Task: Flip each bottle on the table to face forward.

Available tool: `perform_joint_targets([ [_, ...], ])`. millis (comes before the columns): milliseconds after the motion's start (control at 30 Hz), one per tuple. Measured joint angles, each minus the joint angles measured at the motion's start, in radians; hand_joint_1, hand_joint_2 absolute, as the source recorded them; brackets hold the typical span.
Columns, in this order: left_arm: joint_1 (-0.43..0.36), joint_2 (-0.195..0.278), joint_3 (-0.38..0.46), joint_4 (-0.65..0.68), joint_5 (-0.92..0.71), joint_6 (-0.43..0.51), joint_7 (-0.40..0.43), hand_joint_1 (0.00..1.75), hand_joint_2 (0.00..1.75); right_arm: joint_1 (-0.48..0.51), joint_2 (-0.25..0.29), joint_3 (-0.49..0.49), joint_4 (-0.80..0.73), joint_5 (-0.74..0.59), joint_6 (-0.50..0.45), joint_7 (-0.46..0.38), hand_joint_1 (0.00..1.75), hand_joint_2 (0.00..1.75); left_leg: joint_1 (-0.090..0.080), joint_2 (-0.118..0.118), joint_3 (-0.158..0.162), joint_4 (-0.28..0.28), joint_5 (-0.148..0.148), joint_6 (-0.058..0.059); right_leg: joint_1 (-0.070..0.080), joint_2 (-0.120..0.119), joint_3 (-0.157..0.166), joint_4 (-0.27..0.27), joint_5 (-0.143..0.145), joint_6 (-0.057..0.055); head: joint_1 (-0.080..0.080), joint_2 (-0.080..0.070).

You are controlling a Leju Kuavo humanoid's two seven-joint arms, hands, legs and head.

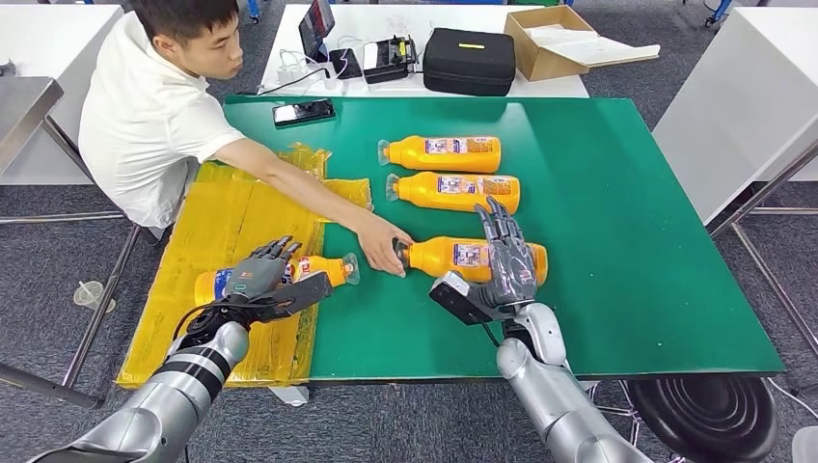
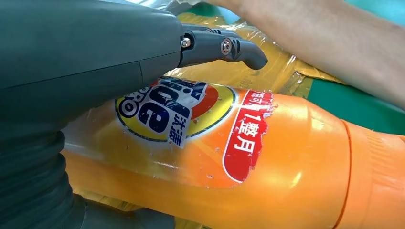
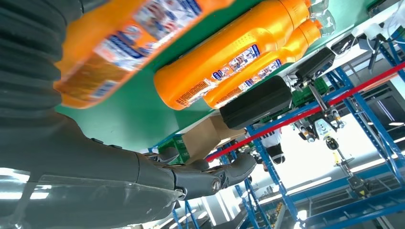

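Observation:
Three orange bottles lie on their sides on the green table [image 1: 617, 241]: a far one [image 1: 444, 152], a middle one [image 1: 453, 190] and a near one [image 1: 453, 256]. My right hand [image 1: 506, 265] lies flat over the near bottle's base end with its fingers stretched out. In the right wrist view this bottle [image 3: 110, 43] is blurred next to the palm, and the thumb [image 3: 210, 179] stands apart from it. A person's hand [image 1: 386, 249] grips its cap. A fourth bottle [image 1: 323, 270] lies on yellow plastic under my left hand [image 1: 260, 278], its front label [image 2: 176, 112] facing up and the thumb [image 2: 224, 47] off it.
The yellow plastic sheet [image 1: 222, 231] covers the table's left end, where the person [image 1: 154, 106] leans in. A phone [image 1: 303, 112] lies at the far edge. Behind it stand a black case [image 1: 470, 60] and a cardboard box [image 1: 555, 39]. A black stool [image 1: 709, 415] stands at the near right.

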Motion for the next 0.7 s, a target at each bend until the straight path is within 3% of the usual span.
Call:
perform_joint_targets([
  [200, 0.000, 0.003, -0.005, 0.003, 0.009, -0.014, -0.021, 0.00, 1.75, 0.000, -0.001, 0.001, 0.001, 0.002, 0.000, 0.002, 0.00, 1.75, 0.000, 0.000, 0.001, 0.000, 0.000, 0.000, 0.000, 0.000, 0.000, 0.000, 0.000, 0.000, 0.000, 0.000],
  [367, 0.040, 0.004, -0.027, -0.048, 0.082, 0.008, -0.109, 0.00, 1.75, 0.000, -0.018, 0.002, 0.007, 0.025, 0.037, 0.052, 0.00, 1.75, 0.000, 0.000, 0.001, 0.000, 0.000, 0.000, 0.000, 0.000, 0.000, 0.000, 0.000, 0.000, 0.000, 0.000],
  [533, 0.185, 0.007, -0.101, -0.276, 0.223, -0.025, -0.176, 0.00, 1.75, 0.005, -0.059, 0.002, 0.017, 0.058, 0.144, 0.135, 0.00, 1.75, -0.002, -0.001, -0.002, 0.000, 0.000, 0.001, -0.002, 0.000, -0.002, 0.000, 0.000, 0.000, 0.000, 0.000],
  [700, 0.302, 0.030, -0.211, -0.494, 0.276, -0.022, -0.130, 0.00, 1.75, 0.013, -0.097, 0.002, 0.031, 0.064, 0.296, 0.200, 0.00, 1.75, -0.002, -0.001, -0.007, 0.001, 0.000, 0.001, -0.002, 0.000, -0.008, 0.000, 0.000, 0.000, 0.000, 0.000],
])
